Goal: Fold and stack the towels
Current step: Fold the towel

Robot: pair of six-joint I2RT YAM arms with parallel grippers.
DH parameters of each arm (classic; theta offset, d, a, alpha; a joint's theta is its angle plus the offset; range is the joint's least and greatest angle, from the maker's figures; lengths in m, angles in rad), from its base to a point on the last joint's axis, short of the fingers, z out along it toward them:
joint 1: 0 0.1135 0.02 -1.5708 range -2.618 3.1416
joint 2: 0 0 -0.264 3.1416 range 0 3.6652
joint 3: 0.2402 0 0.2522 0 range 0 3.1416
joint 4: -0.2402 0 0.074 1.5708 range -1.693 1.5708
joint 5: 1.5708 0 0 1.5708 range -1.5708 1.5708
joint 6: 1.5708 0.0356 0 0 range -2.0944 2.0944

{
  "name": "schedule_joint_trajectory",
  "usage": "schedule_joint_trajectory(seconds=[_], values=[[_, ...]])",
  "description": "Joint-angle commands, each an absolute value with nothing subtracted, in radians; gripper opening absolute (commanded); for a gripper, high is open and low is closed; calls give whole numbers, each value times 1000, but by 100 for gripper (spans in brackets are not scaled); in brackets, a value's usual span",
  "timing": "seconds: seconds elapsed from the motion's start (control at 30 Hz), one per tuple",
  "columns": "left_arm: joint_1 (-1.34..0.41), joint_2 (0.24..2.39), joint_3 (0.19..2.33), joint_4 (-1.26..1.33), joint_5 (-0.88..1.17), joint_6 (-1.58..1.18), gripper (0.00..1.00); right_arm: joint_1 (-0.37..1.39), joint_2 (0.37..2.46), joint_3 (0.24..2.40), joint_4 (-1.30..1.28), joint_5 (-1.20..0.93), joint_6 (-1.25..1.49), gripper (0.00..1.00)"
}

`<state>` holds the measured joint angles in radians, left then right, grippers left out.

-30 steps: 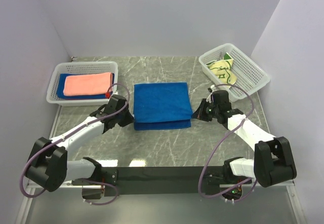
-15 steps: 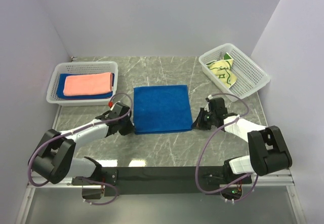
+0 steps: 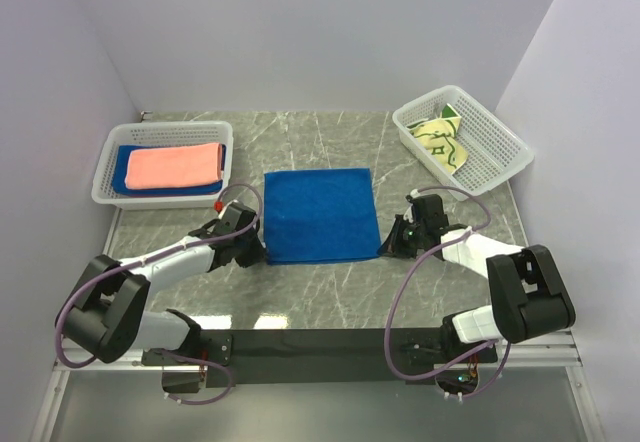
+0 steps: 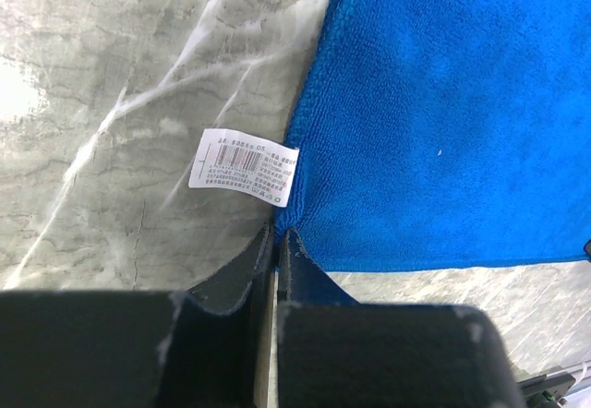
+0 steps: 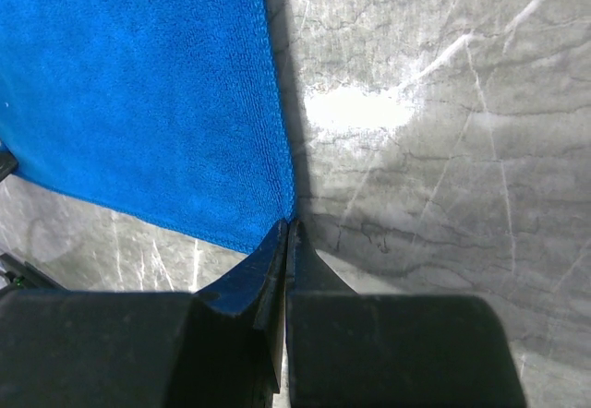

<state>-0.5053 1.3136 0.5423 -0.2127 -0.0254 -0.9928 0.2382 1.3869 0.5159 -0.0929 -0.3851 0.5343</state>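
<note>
The blue towel (image 3: 320,214) lies flat in the middle of the bench (image 3: 330,292), caught at both near corners, probably so the cloth settles square before it goes to the stack. The left tool (image 4: 277,237) is pressed together on the near-left corner, just beside the white label (image 4: 245,166). The right tool (image 5: 286,228) pinches the near-right corner the same way, its tips down at the bench. The salmon-pink towel (image 3: 175,165) rests in the far-left basket (image 3: 105,177), and the yellow towel (image 3: 440,140) sits in the far-right basket (image 3: 500,137).

Left claw (image 4: 277,234) pinched closed, right claw (image 5: 287,226) closed, arms stretched low
</note>
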Motion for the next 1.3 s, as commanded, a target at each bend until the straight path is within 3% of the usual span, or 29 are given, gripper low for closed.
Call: schedule_joint_trajectory(seconds=[0.0, 0.67, 1.07, 1.17, 1.27], values=[[-509, 1293, 529, -262, -66, -991, 1, 239, 1359, 509, -121, -330, 517, 0], [-508, 1143, 620, -410, -92, -986, 1, 255, 1203, 569, -245, -328, 511, 0], [-531, 1284, 512, -307, -28, -994, 1, 256, 1321, 468, -149, -302, 519, 0], [-541, 1289, 506, -310, -20, -996, 1, 256, 1324, 465, -156, -302, 517, 4], [-549, 1243, 503, -348, -31, -1005, 5, 256, 1292, 468, -192, -287, 506, 19]])
